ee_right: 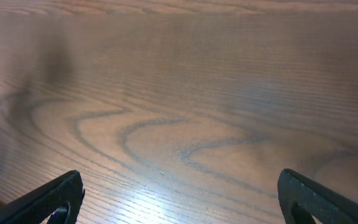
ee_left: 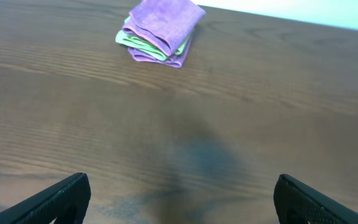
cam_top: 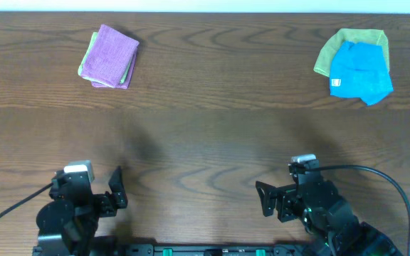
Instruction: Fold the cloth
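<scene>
A light purple microfibre cloth (cam_top: pixel 112 51) lies near the far left corner of the dark brown wood-grain table (cam_top: pixel 205 135). It is folded into a small rectangle on top of a short stack.

From this the fold looks done, and the step in hand seems to be leaving the cloth alone. To do that well, both arms should keep low by the near edge, well apart from the stack. Any return to the cloth is best made from above, so a finger does not drag the top layer off those below. If the fold needs squaring, a light press on the upper layer would probably serve better than a fresh grasp.

The cloth looks soft, with a fine nap, rounded folded edges and closely aligned layers. It sits a little askew to the far edge. No white tag shows on it.

Directly beneath it a lime-green folded cloth (ee_left: pixel 143 42) peeks out. Under that, a second purple folded cloth (ee_left: pixel 157 58) touches the table.

Near the far right corner, a bright blue cloth (cam_top: pixel 361 71) with a small white tag (cam_top: pixel 337 82) lies loosely crumpled on a spread lime-green cloth (cam_top: pixel 333 46).

At the near edge, the left gripper (ee_left: pixel 180 196) has its jaws wide apart and holds nothing. The right gripper (ee_right: pixel 179 196) is likewise wide open and empty, over bare wood.
</scene>
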